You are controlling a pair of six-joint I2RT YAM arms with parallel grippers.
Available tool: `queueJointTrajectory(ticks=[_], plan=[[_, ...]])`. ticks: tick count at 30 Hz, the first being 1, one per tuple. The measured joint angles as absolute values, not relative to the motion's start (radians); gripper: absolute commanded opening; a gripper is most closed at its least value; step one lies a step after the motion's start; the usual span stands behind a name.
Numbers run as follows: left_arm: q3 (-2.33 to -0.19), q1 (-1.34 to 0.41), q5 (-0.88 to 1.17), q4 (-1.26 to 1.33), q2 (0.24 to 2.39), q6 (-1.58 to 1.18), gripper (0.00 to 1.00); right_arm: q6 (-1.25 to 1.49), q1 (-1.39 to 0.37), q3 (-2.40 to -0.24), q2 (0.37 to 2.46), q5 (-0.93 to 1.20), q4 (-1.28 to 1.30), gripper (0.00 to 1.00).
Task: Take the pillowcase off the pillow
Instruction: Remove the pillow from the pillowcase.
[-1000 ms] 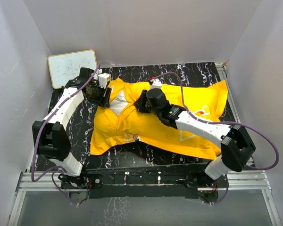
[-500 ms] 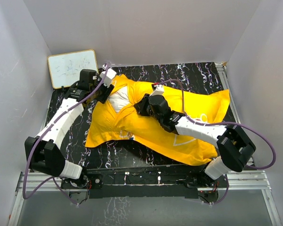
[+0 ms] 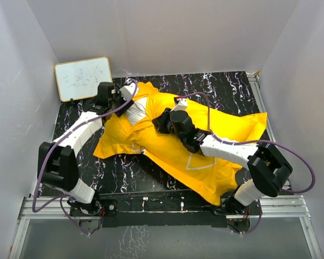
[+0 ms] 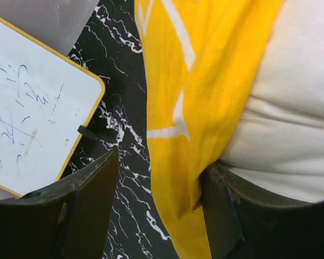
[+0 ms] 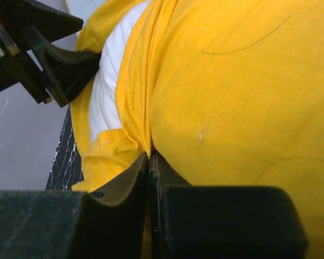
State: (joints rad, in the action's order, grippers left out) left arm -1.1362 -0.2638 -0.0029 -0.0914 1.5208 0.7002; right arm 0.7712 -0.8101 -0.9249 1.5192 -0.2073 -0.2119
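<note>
left fingers [image 4: 97, 178]: spread, straddling pillowcase [image 3: 237, 123] edge beside bared pillow [image 3: 136, 110] | right fingers [image 5: 143, 168]: clenched on pillowcase fold | black marbled bench [image 3: 121, 170]

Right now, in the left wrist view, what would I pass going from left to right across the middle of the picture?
board → table → pillowcase → pillow
</note>
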Motion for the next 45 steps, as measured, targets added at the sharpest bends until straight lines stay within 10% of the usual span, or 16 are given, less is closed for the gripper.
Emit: queueJointTrajectory(ticks=[8, 13, 20, 28, 40, 45], plan=[[-1.486, -0.12, 0.33, -0.496, 1.715, 0.424, 0.0, 0.784, -0.817, -0.913, 1.509, -0.212, -0.229, 0.08], [-1.493, -0.028, 0.55, -0.633, 1.703, 0.29, 0.0, 0.737, -0.834, -0.95, 1.459, -0.209, -0.098, 0.17], [-1.494, 0.009, 0.645, -0.663, 1.701, 0.185, 0.0, 0.54, -0.834, -1.147, 1.427, -0.202, 0.168, 0.67], [-1.492, 0.023, 0.657, -0.683, 1.673, 0.159, 0.0, 0.245, -0.834, -1.502, 1.559, -0.086, 0.343, 0.84], [-1.456, 0.026, 0.647, -0.679, 1.645, 0.147, 0.0, -0.106, -0.933, -1.947, 2.042, -0.001, 0.577, 0.87], [-1.438, 0.031, 0.64, -0.662, 1.639, 0.153, 0.0, -0.127, -0.914, -1.886, 2.042, -0.019, 0.538, 0.52]])
